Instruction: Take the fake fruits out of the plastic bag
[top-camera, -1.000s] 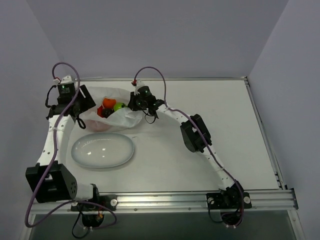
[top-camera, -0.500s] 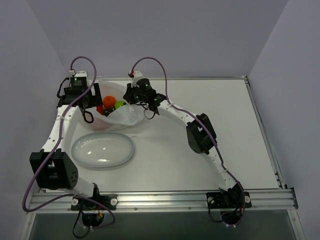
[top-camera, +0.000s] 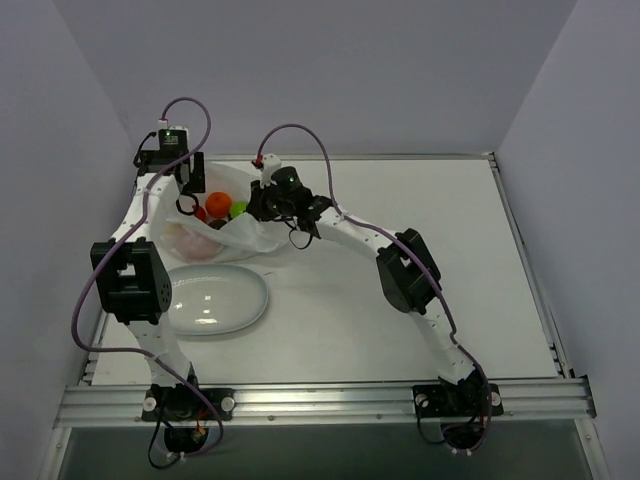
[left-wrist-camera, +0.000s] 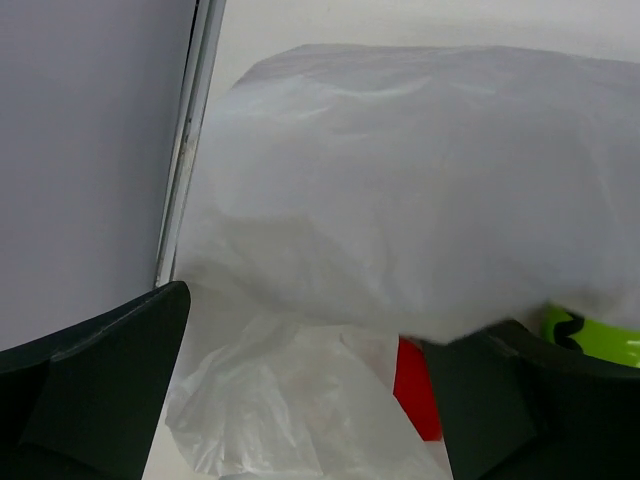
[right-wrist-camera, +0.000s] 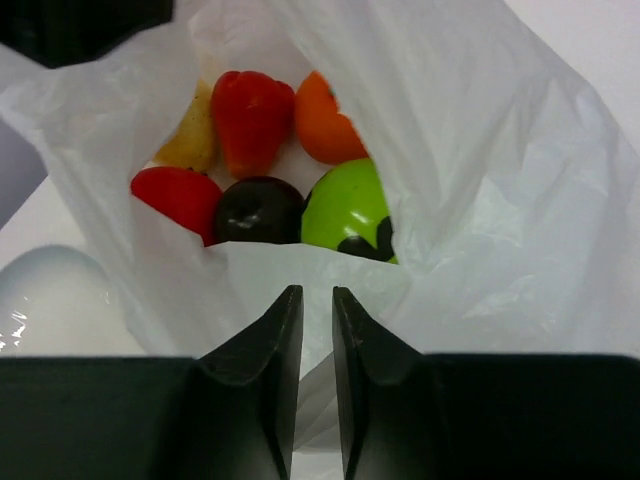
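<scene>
Overhead, the plastic bag (top-camera: 245, 235) lies just beyond the far edge of the white oval plate (top-camera: 215, 305). Its long axis runs left to right, parallel to the plate's own, and its mouth faces upward. The fake fruits (top-camera: 217, 204) sit in the mouth, on the side away from the plate. The left gripper (top-camera: 190, 197) is at the bag's far-left rim and the right gripper (top-camera: 254, 208) is at its right rim, both farther from the plate than the bag's body.

From the left wrist, crinkled translucent film fills most of the view. The fingers (left-wrist-camera: 100, 380) stand wide apart at the bottom corners, with loose film between them and nothing clamped. A red fruit (left-wrist-camera: 415, 390) and an edge of the green fruit (left-wrist-camera: 590, 335) show near the right finger.

From the right wrist, the fingers are drawn to a narrow slit, pinching the bag's near rim. Beyond them the mouth gapes toward the camera, showing the green fruit beside a dark fruit (right-wrist-camera: 260, 210), with an orange fruit (right-wrist-camera: 325, 125) and a yellowish fruit (right-wrist-camera: 195, 135) behind. A corner of the plate shows at lower left, outside the bag.
</scene>
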